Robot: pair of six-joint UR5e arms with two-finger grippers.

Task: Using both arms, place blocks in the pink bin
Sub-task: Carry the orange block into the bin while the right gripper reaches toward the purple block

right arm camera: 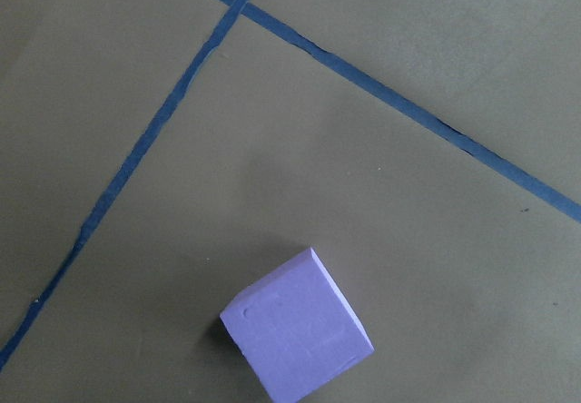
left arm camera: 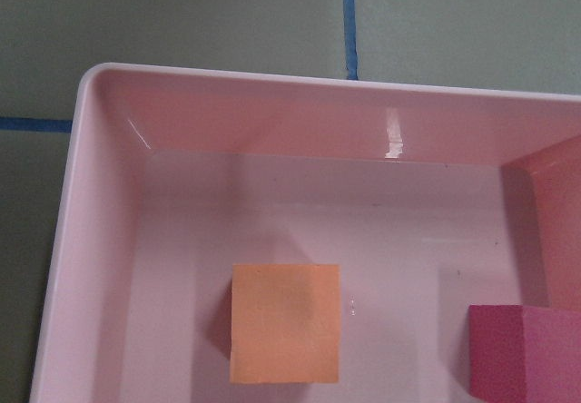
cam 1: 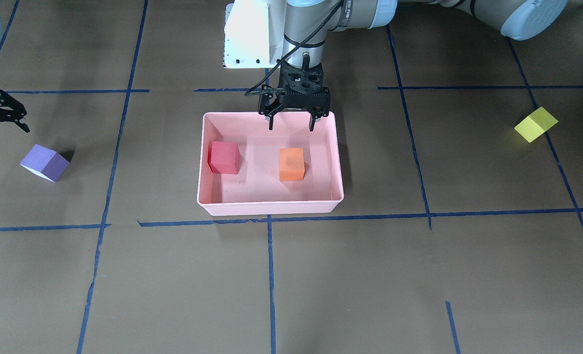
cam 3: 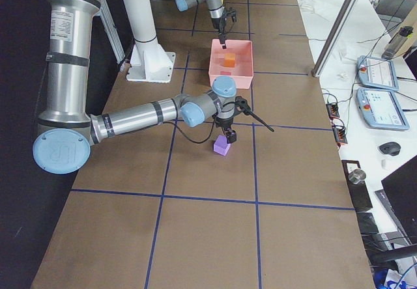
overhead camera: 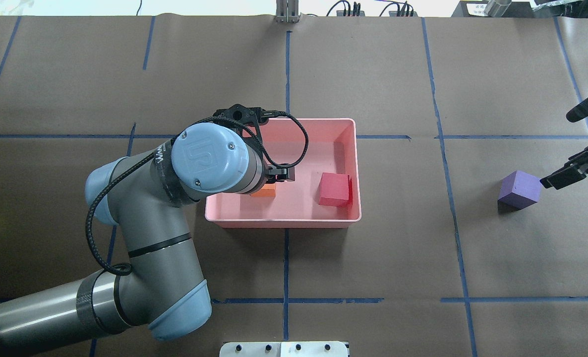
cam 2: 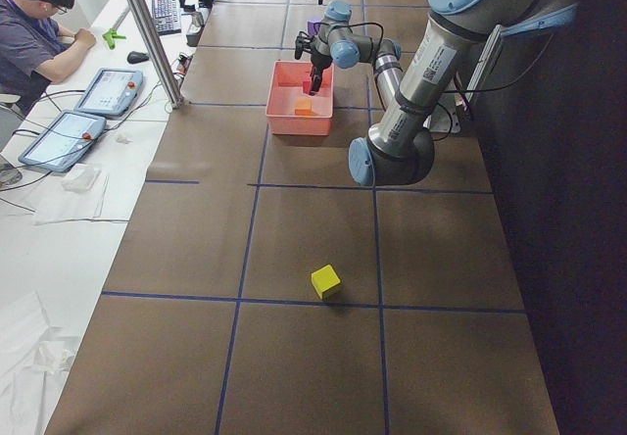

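Red cube point(cam 1: 224, 157) and orange cube point(cam 1: 291, 164) inside the pink bin point(cam 1: 272, 209).
From overhead: left gripper point(cam 1: 291, 125) above the bin's 9 o'clock half, jaws apart, empty; right gripper point(overhead camera: 557, 151) spread wide beside the purple cube point(overhead camera: 519, 188) at 3 o'clock; yellow cube point(cam 1: 536, 124) far out at 9 o'clock.

Four blocks show: red block point(cam 1: 224, 157), orange block point(cam 1: 291, 164), purple block point(cam 1: 44, 162), yellow block point(cam 1: 536, 124); one pink bin point(cam 1: 272, 208); two arms, left arm point(overhead camera: 150, 238) and right arm point(cam 3: 137, 116).
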